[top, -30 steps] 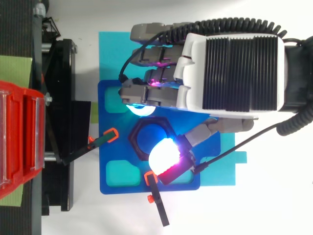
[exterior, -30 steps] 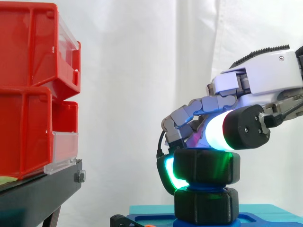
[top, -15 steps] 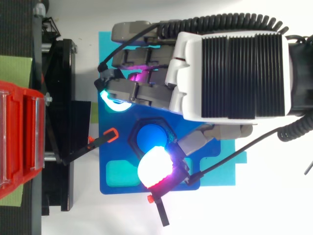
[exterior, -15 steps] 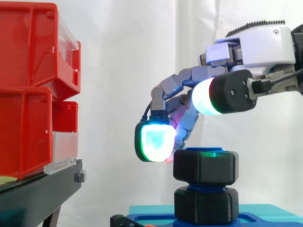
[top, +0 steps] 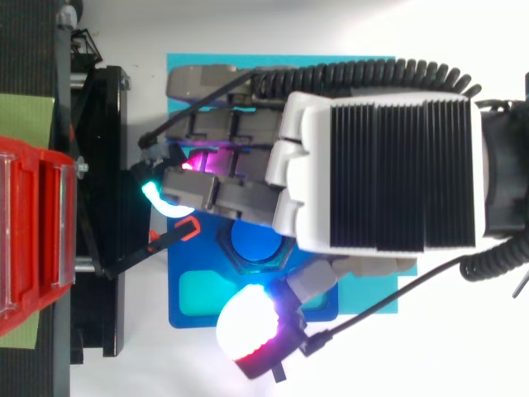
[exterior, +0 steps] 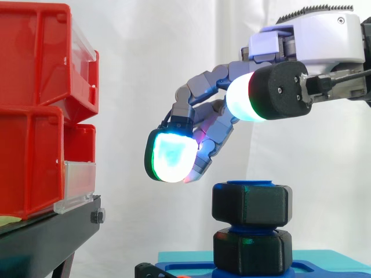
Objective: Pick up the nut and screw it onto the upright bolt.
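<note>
The nut (exterior: 251, 204) sits threaded high on the blue bolt (exterior: 250, 183), whose tip shows just above it, with a second black hex block (exterior: 252, 250) below on the blue base (top: 202, 260). The robot hand (exterior: 324, 40) hovers above and apart from it, fingers loosely spread and holding nothing, one glowing pad (exterior: 171, 155) hanging to the bin side.

The nut looks like rigid, matte plastic: probably light and not fragile. Its flat hex sides are the best hold, thumb opposite fingers, from above.

Open room lies overhead. The stand (exterior: 46, 240) edge and a clamp (top: 173, 234) crowd the base's bin side.
</note>
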### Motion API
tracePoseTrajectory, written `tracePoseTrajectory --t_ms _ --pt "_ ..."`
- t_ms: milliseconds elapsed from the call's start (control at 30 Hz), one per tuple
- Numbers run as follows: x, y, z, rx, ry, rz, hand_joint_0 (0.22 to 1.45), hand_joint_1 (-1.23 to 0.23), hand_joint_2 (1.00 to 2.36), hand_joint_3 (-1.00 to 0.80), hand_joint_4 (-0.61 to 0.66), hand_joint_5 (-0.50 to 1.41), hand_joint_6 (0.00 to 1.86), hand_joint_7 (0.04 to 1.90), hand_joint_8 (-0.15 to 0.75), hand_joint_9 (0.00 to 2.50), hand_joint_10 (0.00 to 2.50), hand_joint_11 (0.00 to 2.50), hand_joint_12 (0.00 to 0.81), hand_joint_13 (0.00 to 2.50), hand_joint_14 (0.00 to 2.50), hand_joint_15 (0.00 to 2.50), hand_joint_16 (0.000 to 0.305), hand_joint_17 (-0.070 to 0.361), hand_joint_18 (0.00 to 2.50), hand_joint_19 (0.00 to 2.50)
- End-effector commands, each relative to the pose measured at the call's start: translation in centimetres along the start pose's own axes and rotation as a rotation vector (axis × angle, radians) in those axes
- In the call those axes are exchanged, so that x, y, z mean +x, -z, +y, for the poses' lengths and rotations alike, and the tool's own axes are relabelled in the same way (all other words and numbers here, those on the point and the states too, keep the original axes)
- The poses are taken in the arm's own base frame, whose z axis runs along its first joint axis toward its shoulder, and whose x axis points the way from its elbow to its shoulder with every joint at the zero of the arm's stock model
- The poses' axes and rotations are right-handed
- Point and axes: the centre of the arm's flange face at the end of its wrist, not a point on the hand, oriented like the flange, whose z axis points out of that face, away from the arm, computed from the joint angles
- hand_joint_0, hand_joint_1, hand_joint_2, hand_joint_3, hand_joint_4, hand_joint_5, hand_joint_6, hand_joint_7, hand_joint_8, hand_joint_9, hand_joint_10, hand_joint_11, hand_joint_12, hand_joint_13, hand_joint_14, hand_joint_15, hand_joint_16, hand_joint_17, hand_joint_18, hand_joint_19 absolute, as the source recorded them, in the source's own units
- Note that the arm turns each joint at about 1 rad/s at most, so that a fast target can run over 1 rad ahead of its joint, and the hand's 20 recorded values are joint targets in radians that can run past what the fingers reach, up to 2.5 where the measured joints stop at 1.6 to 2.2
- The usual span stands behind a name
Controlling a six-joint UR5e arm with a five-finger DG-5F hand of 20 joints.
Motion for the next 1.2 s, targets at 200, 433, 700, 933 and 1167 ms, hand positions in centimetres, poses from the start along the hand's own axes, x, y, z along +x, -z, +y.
tracePoseTrajectory --t_ms 200,433,700,933,1167 --pt "0.1 -0.2 1.7 -0.013 0.002 0.002 0.51 -0.15 1.00 -0.50 0.21 -0.05 0.50 1.29 0.241 0.65 0.00 0.00 0.277 0.44 0.00 0.00 0.026 0.059 0.03 0.00" --pt "0.1 -0.2 1.7 -0.019 0.000 0.007 0.51 -0.16 1.00 -0.50 0.20 -0.05 0.50 1.34 0.244 0.65 0.00 0.00 0.271 0.45 0.00 0.00 0.026 0.058 0.06 0.00" --pt "0.9 0.3 1.3 -0.012 0.003 0.042 0.51 -0.16 1.00 -0.50 0.19 -0.03 0.50 1.38 0.247 0.69 0.00 0.00 0.269 0.50 0.00 0.00 0.024 0.055 0.10 0.00" --pt "1.1 0.4 0.8 -0.006 0.002 0.048 0.51 -0.17 1.00 -0.50 0.17 -0.02 0.50 1.48 0.251 0.72 0.00 0.00 0.258 0.56 0.00 0.00 0.023 0.052 0.18 0.00" --pt "1.4 0.9 0.1 0.001 0.004 0.082 0.52 -0.19 1.00 -0.50 0.17 -0.02 0.59 1.35 0.261 0.82 0.00 0.00 0.243 0.64 0.00 0.00 0.022 0.050 0.27 0.00"
